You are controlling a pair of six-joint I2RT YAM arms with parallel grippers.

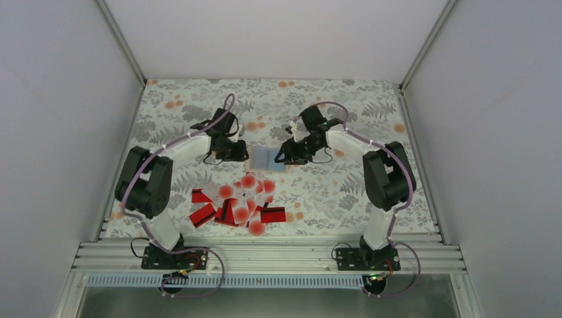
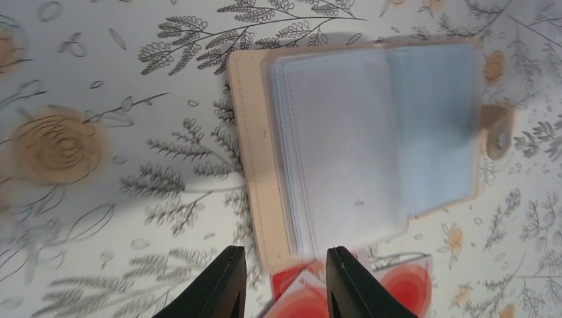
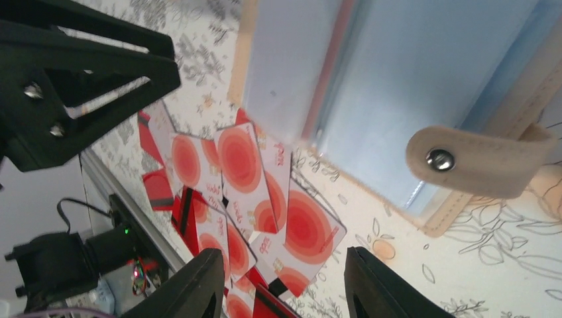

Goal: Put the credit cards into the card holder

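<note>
You are between steps. The card holder lies open and flat at the middle of the top view, just above the heap of credit cards, and I see no card in its clear sleeves.

Your left gripper hangs by the holder's lower left corner in the left wrist view, jaws apart with nothing between them. Your right gripper stands at the holder's right side, jaws also apart and empty.

I judge the holder ready and the first pick not yet begun. The next move calls for one arm to drop to the heap at the lower centre of the top view. There it must lift a single card from a pile where the cards overlap, while the other arm steadies the holder.

Opened out, the holder's long axis runs left to right across the top view. Its snap tab points to the right edge of the left wrist view. I cannot tell which way the sleeve mouths face.
</note>
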